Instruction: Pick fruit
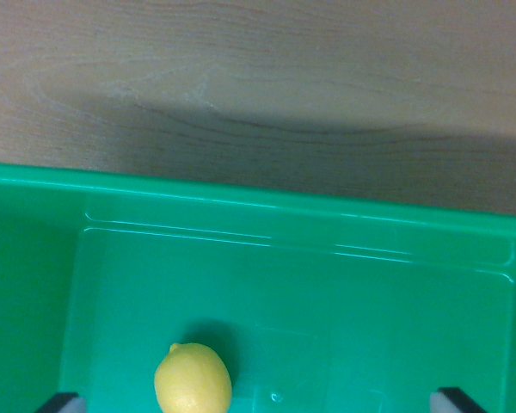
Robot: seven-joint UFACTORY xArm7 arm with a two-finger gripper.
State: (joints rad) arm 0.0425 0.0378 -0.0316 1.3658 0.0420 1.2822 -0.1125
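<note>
**Wrist Camera Status: Lemon in Green Bin**

The wrist view is looking down into a green plastic bin (344, 219) that is sitting on a light wood-grain table (258, 69). The bin's far rim is running across the frame, tilting slightly downward toward the wrist view's right, and it is casting a dark shadow onto the table beyond it.

A yellow lemon (193, 379) is lying on the bin floor at the bottom edge of the frame, left of centre, with its small pointed tip facing the upper left. It is resting apart from the bin walls, and its lower part is being cut off by the frame edge.

Two dark fingertips (58, 403) of the gripper (256, 403) are showing at the bottom corners, one on each side of the lemon. They are standing wide apart, spread and gripping nothing, with neither one touching the fruit.
</note>
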